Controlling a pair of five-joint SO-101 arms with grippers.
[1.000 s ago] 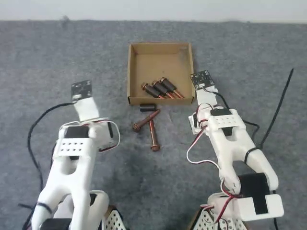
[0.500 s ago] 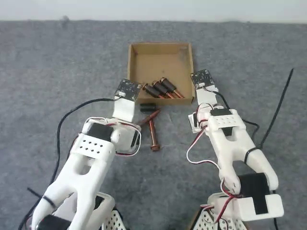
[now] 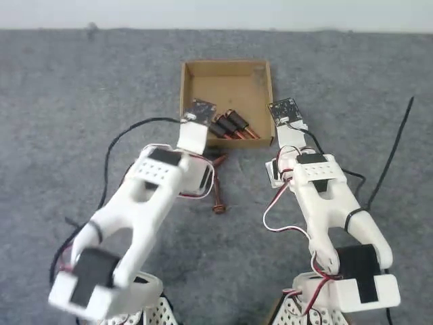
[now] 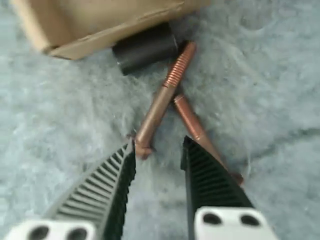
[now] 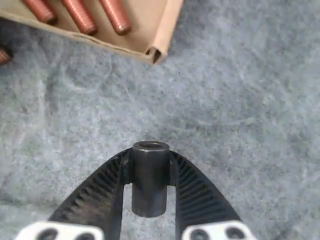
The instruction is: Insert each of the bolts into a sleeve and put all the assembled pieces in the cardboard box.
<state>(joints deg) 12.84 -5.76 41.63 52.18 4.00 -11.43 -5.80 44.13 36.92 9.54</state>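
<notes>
The left hand (image 4: pixel 158 145) is partly open and holds nothing. It is low over the grey tabletop (image 4: pixel 260 65), with one fingertip just beside the head of a bolt (image 4: pixel 162 100); that bolt's long axis slants away from the hand, its threaded end pointing at a loose sleeve (image 4: pixel 145 48) lying on its side along the cardboard box (image 4: pixel 100 40) wall. A second bolt (image 4: pixel 192 117) lies at an angle to the first, one end near its shank and the other passing under the opposite finger. The right hand (image 5: pixel 150 159) is clamped on a black sleeve (image 5: pixel 149 185) near the box corner, the sleeve's axis in line with the fingers and its open bore facing away from the wrist.
</notes>
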